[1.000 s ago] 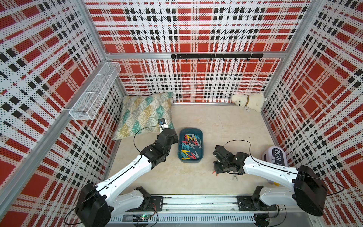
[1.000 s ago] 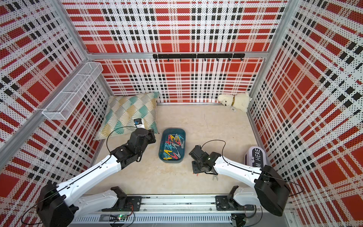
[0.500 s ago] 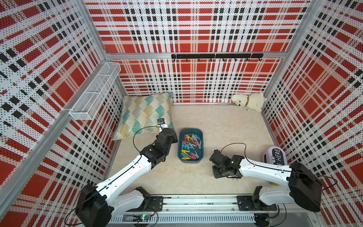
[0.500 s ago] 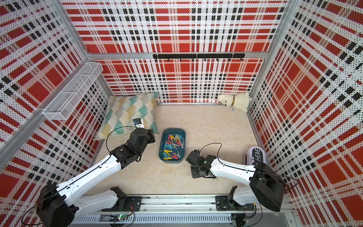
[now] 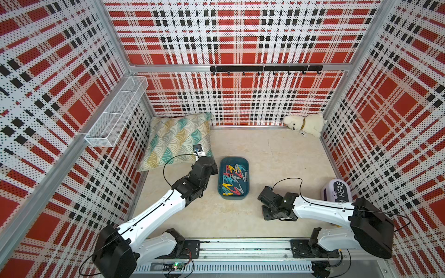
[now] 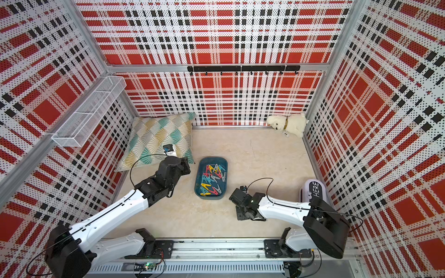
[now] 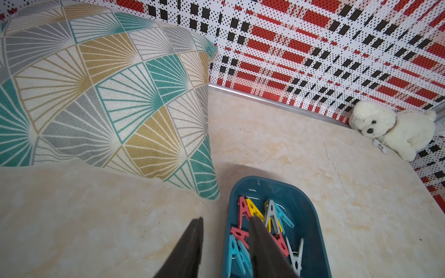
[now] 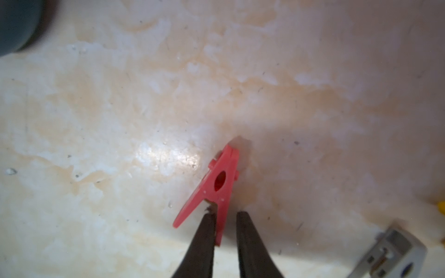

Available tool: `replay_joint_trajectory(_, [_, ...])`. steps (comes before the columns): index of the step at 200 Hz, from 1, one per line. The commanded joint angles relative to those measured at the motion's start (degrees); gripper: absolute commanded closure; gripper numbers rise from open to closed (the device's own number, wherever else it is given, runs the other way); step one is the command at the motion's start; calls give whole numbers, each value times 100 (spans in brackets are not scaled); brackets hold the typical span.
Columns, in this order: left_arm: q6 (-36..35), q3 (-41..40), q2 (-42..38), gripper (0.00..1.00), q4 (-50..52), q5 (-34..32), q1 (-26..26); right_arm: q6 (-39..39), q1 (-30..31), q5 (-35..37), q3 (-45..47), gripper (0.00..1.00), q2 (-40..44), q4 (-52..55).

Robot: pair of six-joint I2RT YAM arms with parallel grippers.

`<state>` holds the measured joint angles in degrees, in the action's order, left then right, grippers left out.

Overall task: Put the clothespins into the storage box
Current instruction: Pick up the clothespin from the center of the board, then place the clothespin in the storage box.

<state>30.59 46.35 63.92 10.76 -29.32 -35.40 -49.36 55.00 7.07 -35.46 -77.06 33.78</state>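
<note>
Left gripper (image 7: pixel 225 217): spread, empty, one finger over the storage box (image 7: pixel 310 199), one over the table (image 7: pixel 96 216).
Storage box: low rounded teal plastic, holding mixed clothespins (image 5: pixel 234 179).
Right gripper (image 8: pixel 225 213): fingers close about one leg of the red clothespin (image 8: pixel 228 163) on the glossy table; cannot tell if pinching.
Risk: a slick A-shaped pin held by one leg could swivel or slip.

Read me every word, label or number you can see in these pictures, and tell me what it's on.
"HERE": on the purple and white case by the right arm; more lettering beside it is partly hidden.
The tag on the toy dog: too small to read.
Nothing else is readable.
</note>
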Motion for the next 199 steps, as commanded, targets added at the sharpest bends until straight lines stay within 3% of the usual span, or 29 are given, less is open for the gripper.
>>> replay_joint_trajectory(1, [-62, 29, -78, 62, -118, 23, 32, -9, 31, 205, -91, 86, -214, -105])
replay_joint_trajectory(38, [-88, 66, -98, 62, -119, 22, 88, 320, 15, 668, -711, 90, -77, 528])
replay_joint_trajectory(71, [-97, 102, -61, 62, -194, 102, 137, 866, -434, 963, -1345, 90, 77, 908])
replay_joint_trajectory(108, [-97, 198, 89, 62, -226, 216, 104, 1601, -666, 1199, -2553, 90, -495, 940])
replay_joint_trajectory(159, [-88, 292, 106, 62, -163, 182, 59, 2647, -543, 76, -3696, 89, -1608, 268])
replay_joint_trajectory(199, [-97, 352, 117, 62, -111, 138, 77, 3246, -179, -231, -4475, 90, -2584, 574])
